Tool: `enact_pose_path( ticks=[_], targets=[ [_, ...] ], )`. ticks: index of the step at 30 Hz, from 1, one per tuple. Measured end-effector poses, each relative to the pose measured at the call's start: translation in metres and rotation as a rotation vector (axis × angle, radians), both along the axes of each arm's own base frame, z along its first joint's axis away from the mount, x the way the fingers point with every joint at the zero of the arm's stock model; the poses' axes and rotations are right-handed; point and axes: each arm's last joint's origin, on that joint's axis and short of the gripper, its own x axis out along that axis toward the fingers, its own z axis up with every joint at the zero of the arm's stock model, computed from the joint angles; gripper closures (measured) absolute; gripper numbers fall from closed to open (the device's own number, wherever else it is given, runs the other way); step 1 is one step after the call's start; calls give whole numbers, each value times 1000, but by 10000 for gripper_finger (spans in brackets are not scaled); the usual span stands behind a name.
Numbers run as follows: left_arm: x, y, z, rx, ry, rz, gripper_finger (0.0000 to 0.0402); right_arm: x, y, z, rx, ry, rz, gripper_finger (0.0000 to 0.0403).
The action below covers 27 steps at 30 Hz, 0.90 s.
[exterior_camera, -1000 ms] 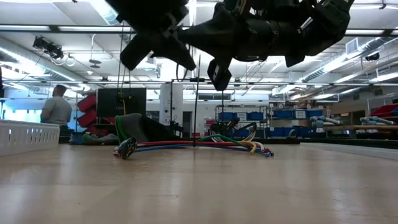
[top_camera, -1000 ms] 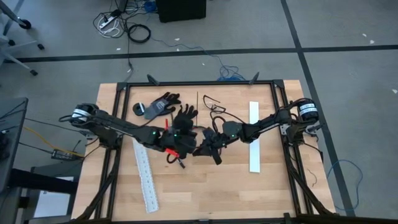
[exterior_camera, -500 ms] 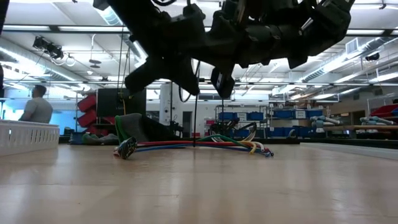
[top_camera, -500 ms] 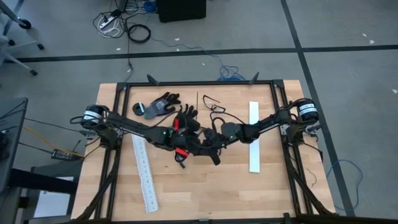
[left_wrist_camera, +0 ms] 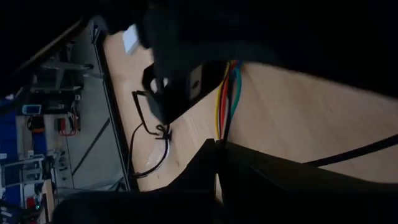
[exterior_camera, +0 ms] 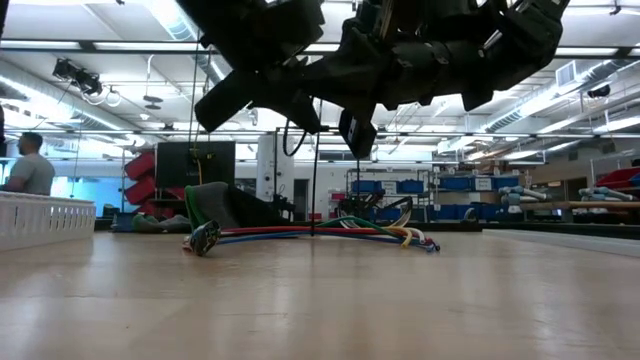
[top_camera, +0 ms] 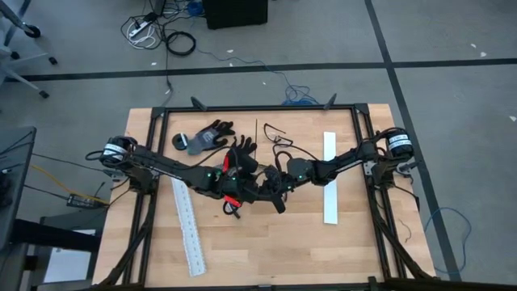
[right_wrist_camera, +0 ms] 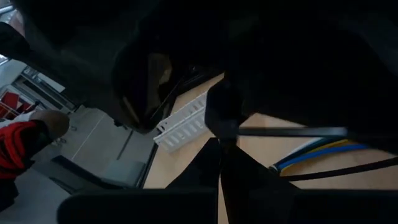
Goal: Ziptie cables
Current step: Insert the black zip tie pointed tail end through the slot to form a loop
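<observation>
Because they are thin, limp wires, the cables will likely weigh almost nothing, sag and fan apart when lifted, and slide against one another, so the sound place to take hold looks to be mid-length, where the strands run side by side. They lie flat on the wooden surface near its middle, directly beneath both arms. The bundle is one; the low view shows roughly five colours, red, blue, green, yellow and white, though overlap makes an exact strand count uncertain. Two white strips, the left slotted and the right plain, lie on the surface, one at each side. The left gripper and right gripper hang close together above the bundle; both pairs of jaws are shut, but whether either is pinching something thin cannot be told.
</observation>
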Motion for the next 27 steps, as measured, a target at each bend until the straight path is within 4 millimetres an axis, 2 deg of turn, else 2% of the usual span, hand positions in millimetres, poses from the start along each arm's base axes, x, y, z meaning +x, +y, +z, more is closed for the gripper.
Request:
enact_pose_path(
  ticks=[27],
  targets=[
    [1, 2, 1, 13, -18, 14, 401, 0, 7, 2, 8, -15, -2, 403]
  ],
)
